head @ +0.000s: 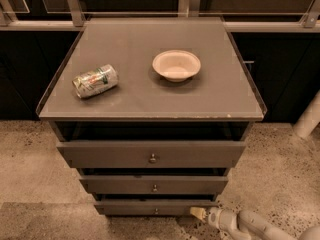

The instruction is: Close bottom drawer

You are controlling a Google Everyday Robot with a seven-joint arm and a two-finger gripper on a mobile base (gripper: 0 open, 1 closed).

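The bottom drawer (131, 207), a slim, flat grey-brown front with a tiny round metal knob, sits lowest under the smooth grey bench (150, 101). The pale, rounded end effector (198, 213) is at its right end; it is closed.

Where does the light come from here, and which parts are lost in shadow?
Camera view: warm, dim light seems to fall from above, brightest on the cabinet top; the bowl and the can cast soft shadows close by them. Camera view: the gaps above the drawers are dark, the bottom drawer is shaded, and the pale gripper stands out by its right end.
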